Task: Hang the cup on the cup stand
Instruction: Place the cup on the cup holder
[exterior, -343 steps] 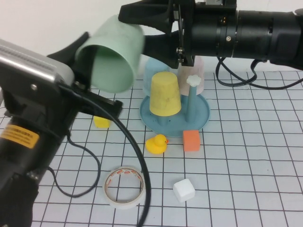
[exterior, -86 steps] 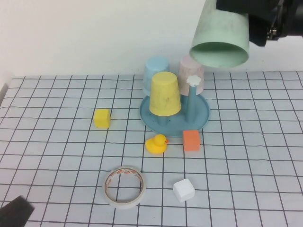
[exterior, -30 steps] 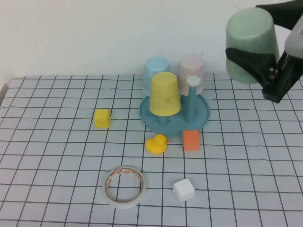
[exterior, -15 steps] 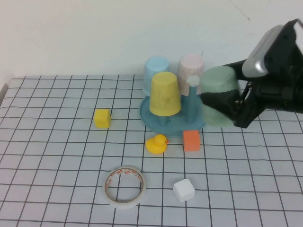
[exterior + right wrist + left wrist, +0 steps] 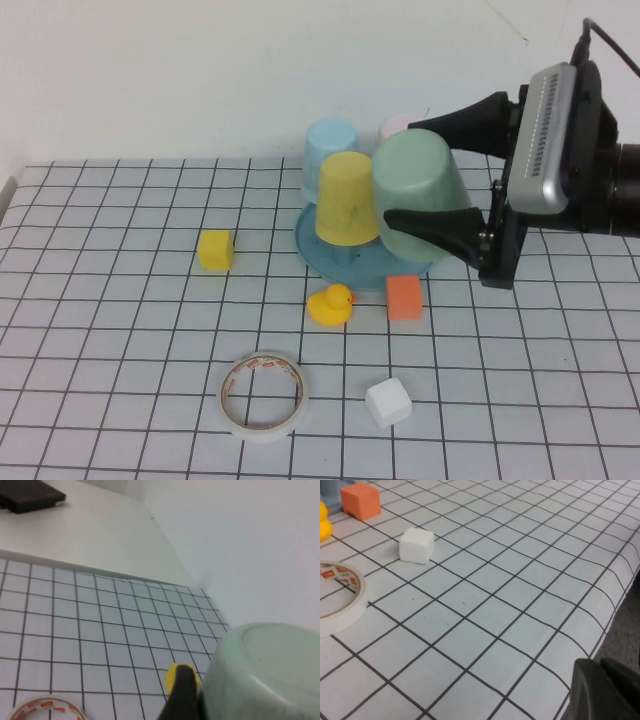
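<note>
High view: right gripper point(image 5: 440, 190) clamped wide around inverted cup point(image 5: 420, 195), held over cup stand point(image 5: 340, 262) beside yellow cup point(image 5: 349, 198). Seemingly not yet seated on its peg; release left. Left gripper shut, parked out of sight.

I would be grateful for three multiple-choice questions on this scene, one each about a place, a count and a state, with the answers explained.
1. Where is the orange cube?
A. beside the yellow cube
B. just in front of the cup stand
C. inside the tape roll

2. How many cubes lie on the table?
A. one
B. two
C. three

3. What is the right gripper doing?
A. holding the sage-green cup upside down over the cup stand
B. hanging empty
C. resting on the table

Answers:
1 B, it sits against the stand's front rim.
2 C, yellow, orange and white.
3 A, its fingers flank the cup; the left gripper is shut.
</note>
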Robot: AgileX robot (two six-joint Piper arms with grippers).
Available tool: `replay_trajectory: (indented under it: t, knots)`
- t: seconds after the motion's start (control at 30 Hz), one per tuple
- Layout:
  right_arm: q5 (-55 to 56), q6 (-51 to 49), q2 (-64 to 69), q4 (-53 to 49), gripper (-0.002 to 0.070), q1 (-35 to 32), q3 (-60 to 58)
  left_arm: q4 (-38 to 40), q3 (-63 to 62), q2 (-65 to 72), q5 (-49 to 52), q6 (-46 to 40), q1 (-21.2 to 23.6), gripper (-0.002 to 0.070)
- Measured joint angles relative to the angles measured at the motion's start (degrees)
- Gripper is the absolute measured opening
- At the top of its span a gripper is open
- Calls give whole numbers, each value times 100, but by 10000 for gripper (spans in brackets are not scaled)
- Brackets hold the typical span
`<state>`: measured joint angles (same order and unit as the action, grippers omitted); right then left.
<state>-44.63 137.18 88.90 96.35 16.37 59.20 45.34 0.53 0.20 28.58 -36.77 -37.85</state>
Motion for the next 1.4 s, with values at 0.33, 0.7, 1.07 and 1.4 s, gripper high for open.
replay_trajectory:
  t: [0.33,0.7,1.07,1.4]
  knots:
    - [-41,94,452,0,598,0,263,21,-35,0,251,0,0,-1]
    - [995,-1265,957,13,598,0,1052,21,-59,0,404,0,0,-1]
    - [1084,-2156,1602,50,598,-47,1675,21,-59,0,425,0,0,-1]
    - [1223,-2294,2019,70,598,-110,2098,21,-59,0,425,0,0,-1]
